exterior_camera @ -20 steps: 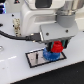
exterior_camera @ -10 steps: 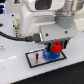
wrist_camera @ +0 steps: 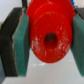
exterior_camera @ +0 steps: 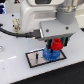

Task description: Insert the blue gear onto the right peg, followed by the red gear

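Your fingers (wrist_camera: 20, 42) clamp the red gear (exterior_camera: 56, 45) at one o'clock above the blue gear (exterior_camera: 50, 53); shift it left over the peg, then lower it.

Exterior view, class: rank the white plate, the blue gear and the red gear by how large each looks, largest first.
1. The white plate, clearly the widest.
2. The blue gear.
3. The red gear.

Blue versus red is unsure: the fingers hide part of the red gear, and the red gear overlaps the blue one.

right peg's tip showing through the blue gear (exterior_camera: 50, 53), red gear (wrist_camera: 50, 37) blurred, its rim cut off in wrist view
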